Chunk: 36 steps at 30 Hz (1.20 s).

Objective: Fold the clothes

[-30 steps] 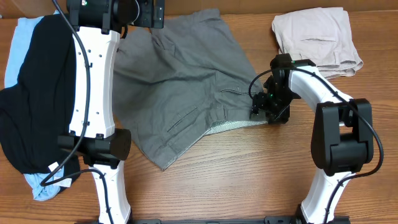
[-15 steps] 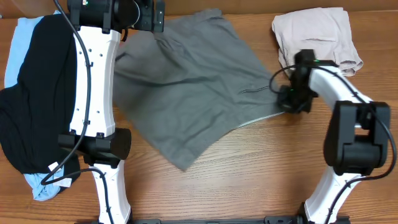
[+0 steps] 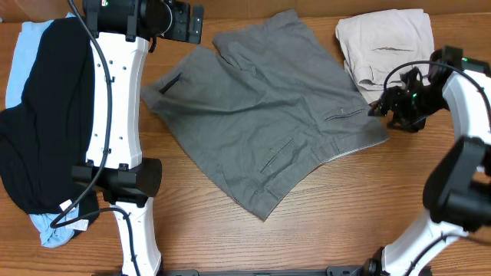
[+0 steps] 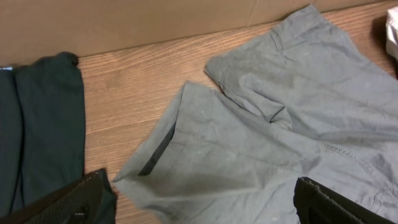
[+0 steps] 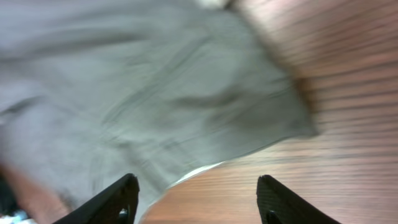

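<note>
Since the grey shorts (image 3: 268, 126) look limp and light, the thicker waistband (image 3: 357, 147) seems the best hold; left tool (image 4: 205, 205) and right tool (image 5: 198, 202) stand spread, empty.

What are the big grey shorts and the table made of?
The grey shorts look like soft woven cotton, matte: they wrinkle and show stitched pocket seams. The table looks like wood or a wood-look top: brown grain lines, slight sheen.

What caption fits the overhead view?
Grey-olive shorts spread on the table; right gripper open just off their edge, beige shorts folded nearby.
</note>
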Motion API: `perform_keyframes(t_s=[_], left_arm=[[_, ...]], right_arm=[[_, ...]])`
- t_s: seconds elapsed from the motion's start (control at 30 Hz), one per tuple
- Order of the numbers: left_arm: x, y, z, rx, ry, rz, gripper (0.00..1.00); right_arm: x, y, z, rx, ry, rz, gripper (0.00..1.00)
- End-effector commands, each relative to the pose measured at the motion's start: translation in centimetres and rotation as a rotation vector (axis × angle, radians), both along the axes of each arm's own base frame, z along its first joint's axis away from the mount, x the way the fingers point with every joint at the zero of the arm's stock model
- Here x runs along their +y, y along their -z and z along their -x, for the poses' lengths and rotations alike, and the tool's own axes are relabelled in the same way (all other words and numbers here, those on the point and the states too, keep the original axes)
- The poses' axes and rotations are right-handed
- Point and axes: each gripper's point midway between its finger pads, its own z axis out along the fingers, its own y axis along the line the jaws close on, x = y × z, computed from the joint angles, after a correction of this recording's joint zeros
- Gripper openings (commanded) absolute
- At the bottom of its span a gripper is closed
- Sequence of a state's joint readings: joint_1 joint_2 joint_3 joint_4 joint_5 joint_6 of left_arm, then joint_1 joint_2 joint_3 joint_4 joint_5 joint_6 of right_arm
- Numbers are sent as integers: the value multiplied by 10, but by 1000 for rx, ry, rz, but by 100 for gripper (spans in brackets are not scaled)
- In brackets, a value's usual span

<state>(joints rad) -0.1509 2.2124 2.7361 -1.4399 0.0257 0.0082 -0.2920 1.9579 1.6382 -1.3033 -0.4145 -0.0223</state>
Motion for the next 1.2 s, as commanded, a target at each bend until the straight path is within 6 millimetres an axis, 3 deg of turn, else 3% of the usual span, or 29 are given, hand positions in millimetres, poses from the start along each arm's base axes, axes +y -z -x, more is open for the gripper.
perform_keyframes(t_s=[0.0, 0.1, 0.23, 0.43, 0.57, 0.73, 1.17], left_arm=[[-3, -1, 1, -5, 29, -10, 100], [-1, -4, 2, -9, 25, -9, 100], [2, -4, 1, -9, 18, -9, 100], [3, -6, -2, -22, 8, 1, 100], [2, -6, -2, -23, 9, 1, 100], [2, -5, -1, -20, 10, 1, 100], [2, -5, -1, -16, 10, 0, 100]], right_arm=[[48, -92, 8, -231, -112, -73, 68], [82, -115, 32, -249, -177, -63, 70], [118, -113, 63, -186, -160, 24, 71], [190, -65, 103, -123, -184, 62, 72], [234, -21, 130, -112, -308, 78, 80], [246, 20, 152, -76, -374, 146, 88], [259, 83, 174, 42, -456, 173, 89]])
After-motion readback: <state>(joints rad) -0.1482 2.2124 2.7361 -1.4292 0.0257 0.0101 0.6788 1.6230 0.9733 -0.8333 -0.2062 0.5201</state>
